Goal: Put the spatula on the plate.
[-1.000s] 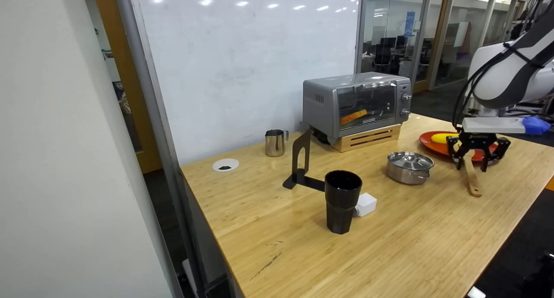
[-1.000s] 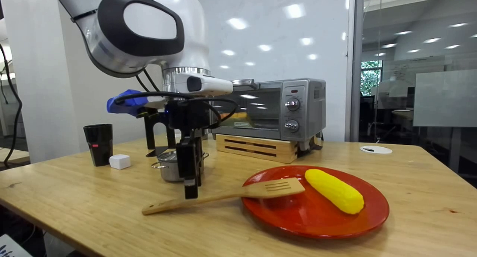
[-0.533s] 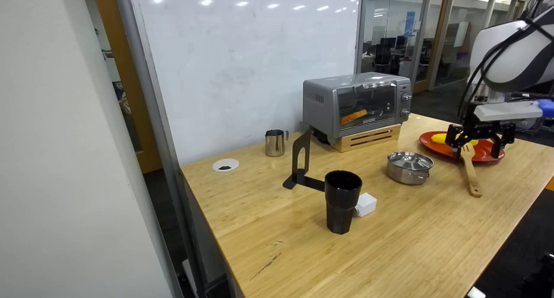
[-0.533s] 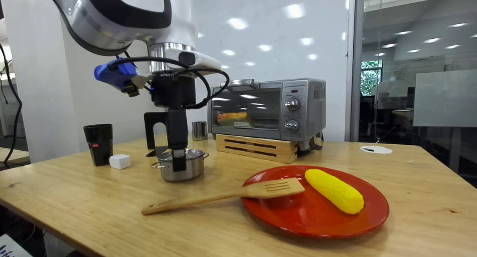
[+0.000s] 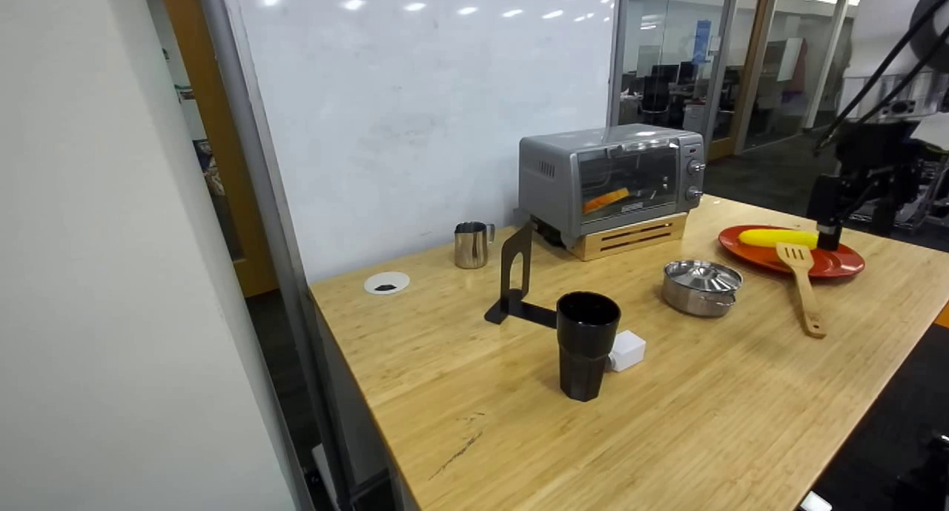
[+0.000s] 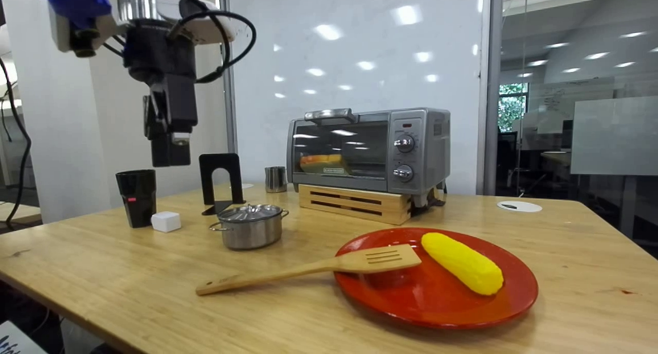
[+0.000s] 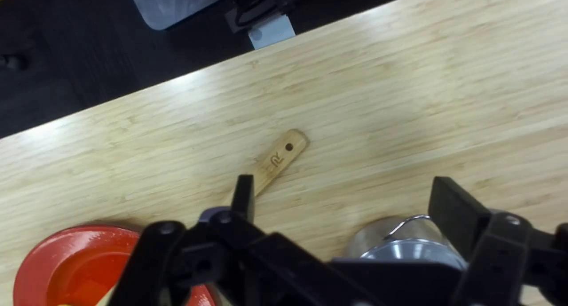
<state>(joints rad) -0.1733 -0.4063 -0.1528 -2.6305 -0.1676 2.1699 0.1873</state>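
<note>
Wooden spatula [image 6: 325, 265] jutting off red plate [image 6: 426, 298], room between handle [image 7: 278, 160] and table edge [image 7: 186, 80], claw [image 7: 347, 204] aloft (spread wide)

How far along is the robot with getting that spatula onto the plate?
Done: the spatula lies with its slotted head over the plate. In hand: nothing; the gripper hangs open and empty. Left: perhaps nothing, unless the whole spatula should sit on the plate, since its handle reaches out onto the table.

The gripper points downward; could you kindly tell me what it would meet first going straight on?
Probably the tabletop, between the spatula's handle and the lidded pot in the wrist view; depth is unclear, so the gripper might catch that handle instead.
</note>
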